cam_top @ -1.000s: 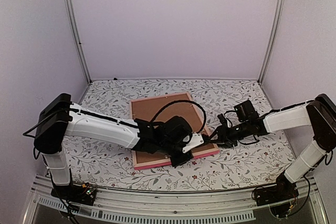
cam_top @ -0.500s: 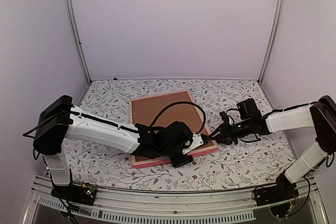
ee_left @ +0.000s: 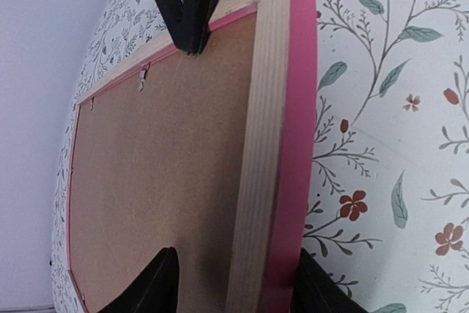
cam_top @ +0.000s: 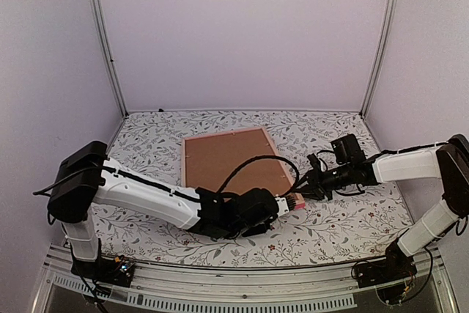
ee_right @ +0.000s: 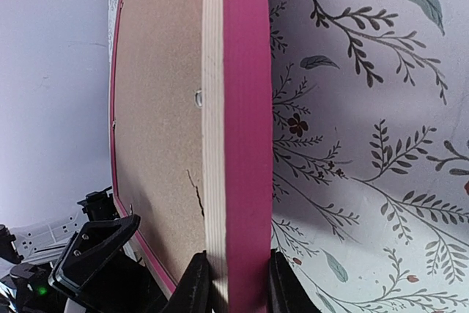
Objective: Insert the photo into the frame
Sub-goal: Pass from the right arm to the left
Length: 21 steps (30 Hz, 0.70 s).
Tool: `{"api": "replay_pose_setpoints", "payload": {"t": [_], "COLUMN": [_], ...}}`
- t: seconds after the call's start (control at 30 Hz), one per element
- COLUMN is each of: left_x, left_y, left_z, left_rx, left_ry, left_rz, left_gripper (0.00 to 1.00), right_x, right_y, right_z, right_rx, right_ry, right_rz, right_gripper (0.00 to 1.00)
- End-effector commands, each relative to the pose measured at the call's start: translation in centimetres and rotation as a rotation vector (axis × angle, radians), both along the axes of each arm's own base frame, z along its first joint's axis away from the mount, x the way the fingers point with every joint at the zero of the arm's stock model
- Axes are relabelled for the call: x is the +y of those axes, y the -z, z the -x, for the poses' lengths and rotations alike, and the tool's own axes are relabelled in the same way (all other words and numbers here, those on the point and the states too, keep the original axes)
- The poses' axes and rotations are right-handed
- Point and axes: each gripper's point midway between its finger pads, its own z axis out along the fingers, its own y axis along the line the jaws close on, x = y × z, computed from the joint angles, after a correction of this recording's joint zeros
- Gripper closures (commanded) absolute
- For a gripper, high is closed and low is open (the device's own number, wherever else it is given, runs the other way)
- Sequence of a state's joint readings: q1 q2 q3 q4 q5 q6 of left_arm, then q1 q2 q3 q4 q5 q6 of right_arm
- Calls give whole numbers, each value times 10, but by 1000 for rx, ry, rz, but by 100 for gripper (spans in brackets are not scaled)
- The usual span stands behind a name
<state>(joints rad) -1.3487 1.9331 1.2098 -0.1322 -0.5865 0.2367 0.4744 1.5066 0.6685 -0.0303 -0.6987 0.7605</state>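
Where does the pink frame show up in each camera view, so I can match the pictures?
Top external: the frame lies just below centre, back side up.
Left wrist: the frame fills the left and centre, with its pink edge running top to bottom.
Right wrist: the frame shows as a vertical pink band at centre.
Shared landmark: the brown backing board set in it.

The frame (ee_right: 245, 108) is a thin pink rectangle with a pale raw-wood back rim. It lies back-up mid-table (cam_top: 146, 144), filled by a brown backing board (cam_top: 231, 166). Its near right corner seems slightly lifted.
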Motion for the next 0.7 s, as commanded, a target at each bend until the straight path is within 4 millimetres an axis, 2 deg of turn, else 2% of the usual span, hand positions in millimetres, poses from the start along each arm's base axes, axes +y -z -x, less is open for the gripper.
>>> {"api": "replay_pose_setpoints", "payload": {"t": [0.0,0.1,0.3,0.43,0.53,0.67], "left_x": [-7,-8,-6,-3,0,2], "left_y": [-13,-19,-44,-73,-98,-139], "left_z": [-10,-10,-14,-19,-23,-30], "left_rx": [-87,-102,-151,-202,-251,-309], "left_ry": [-26,-22,-33,-44,-50,-61], "left_rz": [1,-1,3,20,22,52], "left_gripper": [52,61,75,81,85,94], "right_x": [13,13,13,9,2,-17], "right_y": [-48,-48,-48,-52,-69,-117], "right_z": [-13,-13,-14,-20,-30,-54], "right_rx": [-107,-105,-97,-110,-147,-257], "right_ry": [-35,-35,-37,-25,-7,44], "right_rz": [-111,-107,-87,-58,-50,-46], "right_gripper": [97,89,58,50,46,41]}}
